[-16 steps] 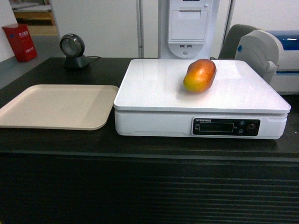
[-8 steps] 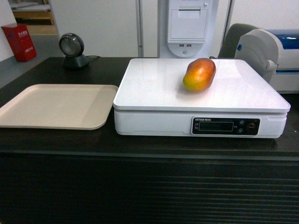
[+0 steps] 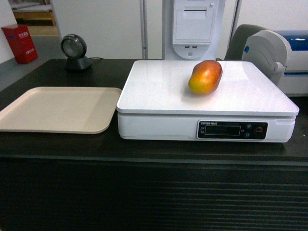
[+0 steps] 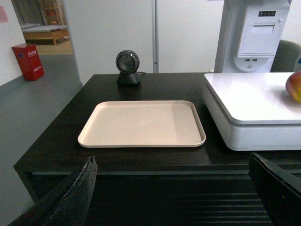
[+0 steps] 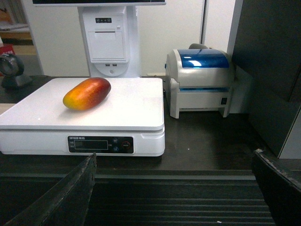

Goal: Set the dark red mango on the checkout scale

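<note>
The dark red mango [image 3: 205, 77] lies on its side on the white platform of the scale [image 3: 159, 91], right of centre, its orange-yellow end toward the front; nothing touches it. It also shows in the right wrist view as the mango [image 5: 87, 93] on the scale [image 5: 127, 106], and at the edge of the left wrist view [image 4: 295, 87]. The scale stands on the dark checkout [image 3: 144, 192]. My left gripper [image 4: 172, 160] is open and holds nothing, low in front of the ribbed counter front. My right gripper [image 5: 174, 154] is likewise open. Neither gripper shows in the head view.
A beige tray [image 3: 53, 108] lies left of the scale. A round black scanner [image 3: 74, 52] stands at the back left, a white terminal stand [image 3: 195, 29] behind the scale, and a label printer [image 5: 200, 80] to the scale's right. A red box [image 3: 20, 43] sits on the floor far left.
</note>
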Motion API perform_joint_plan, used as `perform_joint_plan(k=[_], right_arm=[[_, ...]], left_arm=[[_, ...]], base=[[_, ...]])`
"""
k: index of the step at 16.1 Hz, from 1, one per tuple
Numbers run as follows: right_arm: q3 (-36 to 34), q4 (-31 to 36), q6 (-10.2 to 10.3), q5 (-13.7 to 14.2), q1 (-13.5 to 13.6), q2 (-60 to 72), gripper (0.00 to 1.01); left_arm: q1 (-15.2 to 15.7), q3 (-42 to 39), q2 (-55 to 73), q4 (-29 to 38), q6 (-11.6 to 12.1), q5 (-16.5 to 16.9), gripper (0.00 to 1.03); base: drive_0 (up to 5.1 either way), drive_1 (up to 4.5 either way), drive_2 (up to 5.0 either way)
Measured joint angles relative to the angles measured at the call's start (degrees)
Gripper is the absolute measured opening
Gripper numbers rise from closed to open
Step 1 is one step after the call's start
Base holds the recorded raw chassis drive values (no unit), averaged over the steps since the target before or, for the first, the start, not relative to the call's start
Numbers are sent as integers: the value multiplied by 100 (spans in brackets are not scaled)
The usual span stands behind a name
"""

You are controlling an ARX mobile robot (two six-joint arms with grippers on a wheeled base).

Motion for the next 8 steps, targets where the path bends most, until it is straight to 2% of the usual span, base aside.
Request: perform_joint_plan(k=[8], right_arm=[[0,0,0,0,0,0,98]], left_arm=[[0,0,0,0,0,0,98]], base=[[0,0,0]])
